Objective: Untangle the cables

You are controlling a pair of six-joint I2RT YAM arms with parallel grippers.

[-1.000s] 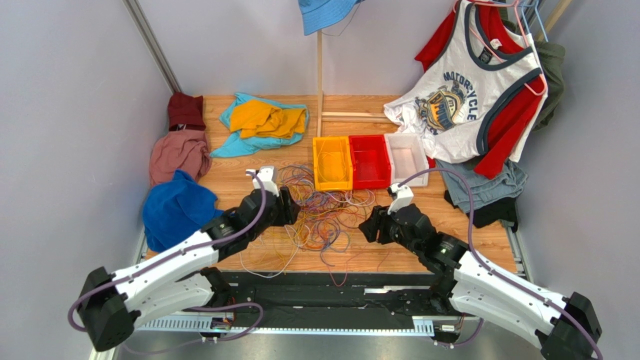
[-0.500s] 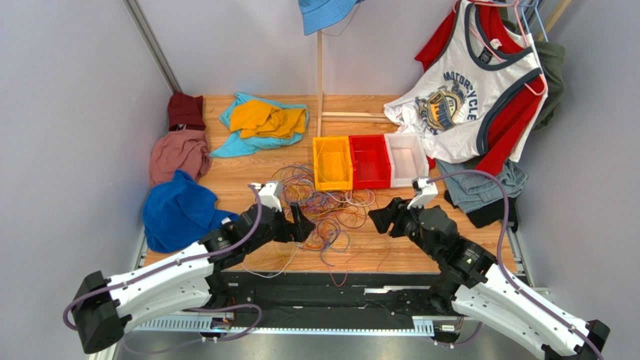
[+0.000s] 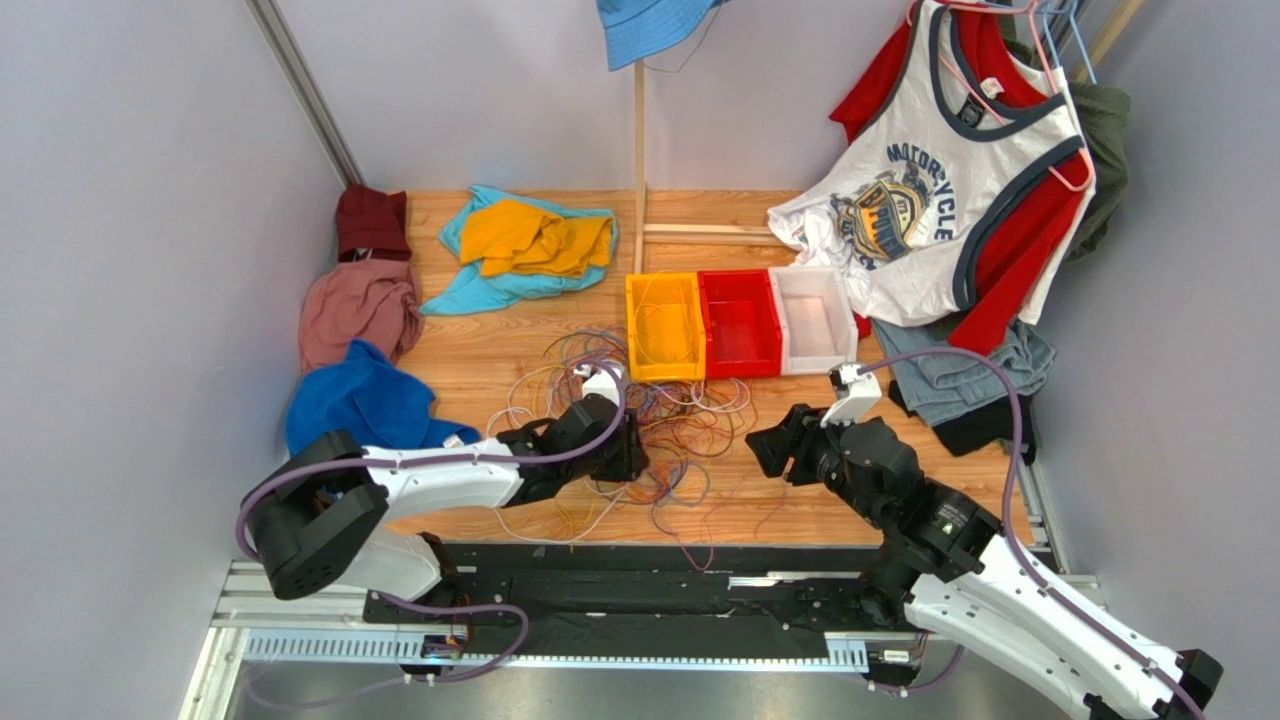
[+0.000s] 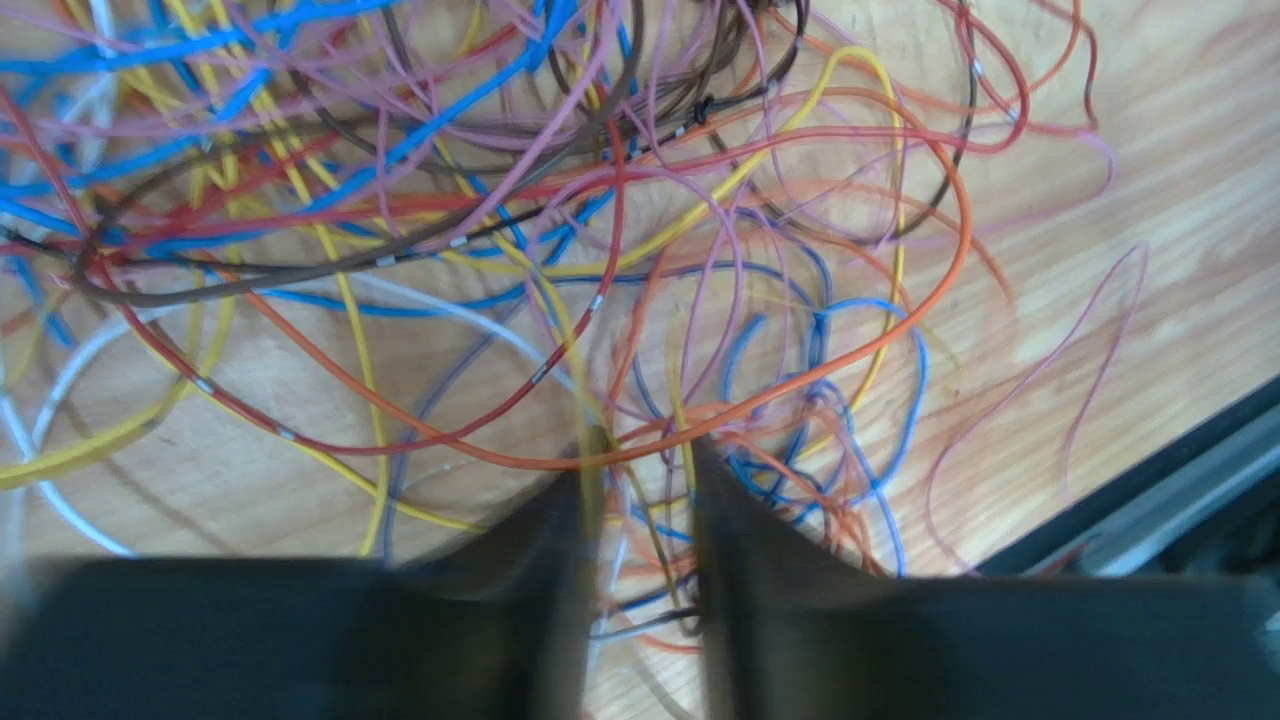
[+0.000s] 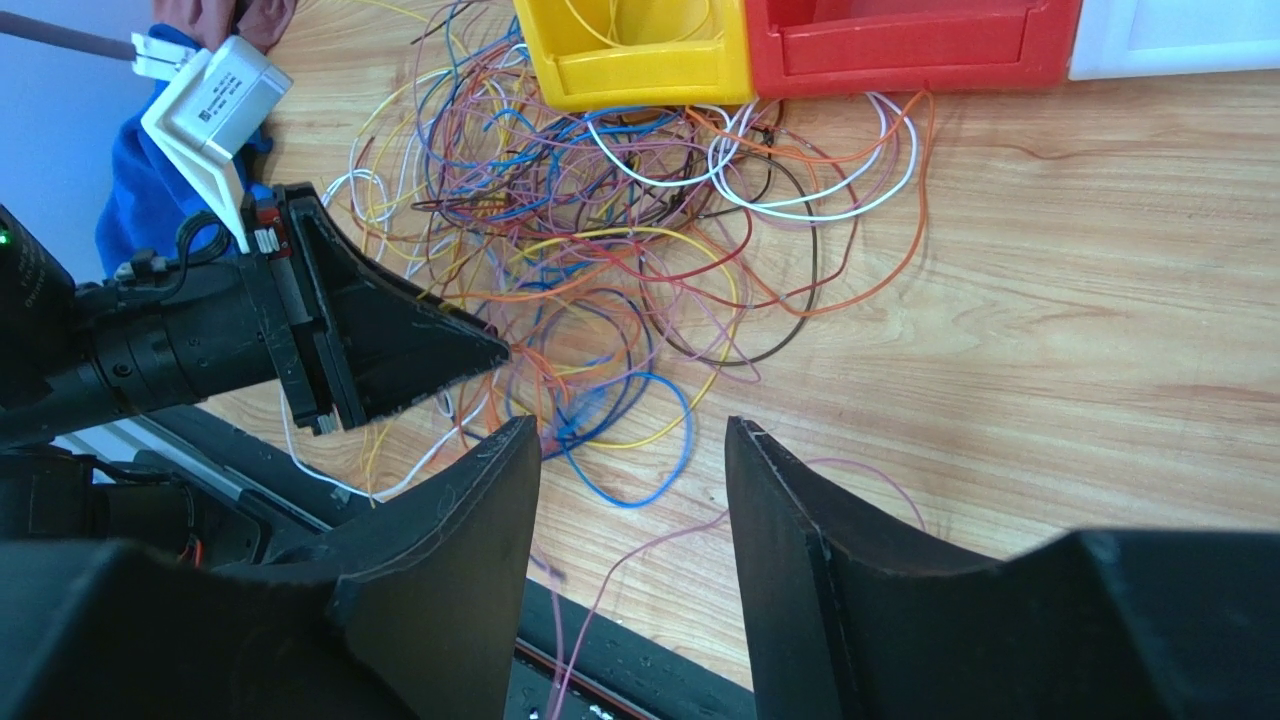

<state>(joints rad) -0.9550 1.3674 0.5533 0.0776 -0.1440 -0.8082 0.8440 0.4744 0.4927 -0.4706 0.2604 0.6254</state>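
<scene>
1. The cables [image 3: 661, 428] lie on the bench [image 3: 496, 338] as one loose, knotted heap just in front of the yellow bin [image 3: 664, 326]. Blue, orange, yellow, pink, white and brown strands cross over one another many times.
2. Judged from that, little of the untangling is done. No strand lies clearly apart from the heap. Only a few loops trail out on the side away from the yellow bin.
3. A thin strand seems to lie inside the yellow bin, but it is too fine to be sure.
4. The left hand [image 4: 646, 458] is low in the part of the heap farthest from the yellow bin. Its fingers stand narrowly apart, and yellow and orange strands run into the gap. Whether any strand is pinched cannot be told.
5. The right hand [image 5: 631, 435] sits in front of the yellow bin and off to its right, at the heap's edge. It is released, with fingers wide and nothing grasped.
6. Nearly everything appears left to do: strands have yet to be singled out and drawn free of the crossings.
</scene>
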